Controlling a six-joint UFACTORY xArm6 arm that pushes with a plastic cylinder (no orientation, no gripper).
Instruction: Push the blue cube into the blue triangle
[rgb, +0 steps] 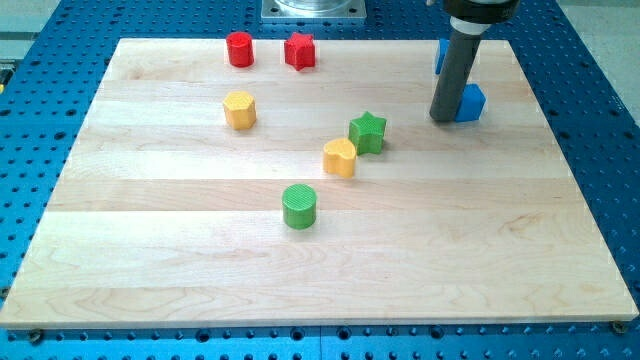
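Rod tip beside blue cube, blue triangle just beyond

Rod on a pale wooden bench (180, 240): my tip (441, 119) sits at the view's upper right, touching or just beside the left face of the small blue cube (471, 102). The blue triangle (440, 55) is mostly hidden behind the rod, toward the view's top and slightly left of the cube. The arm carries no gripper, so nothing is grasped. To drive the cube into the triangle, the tip likely needs to get below the cube first.
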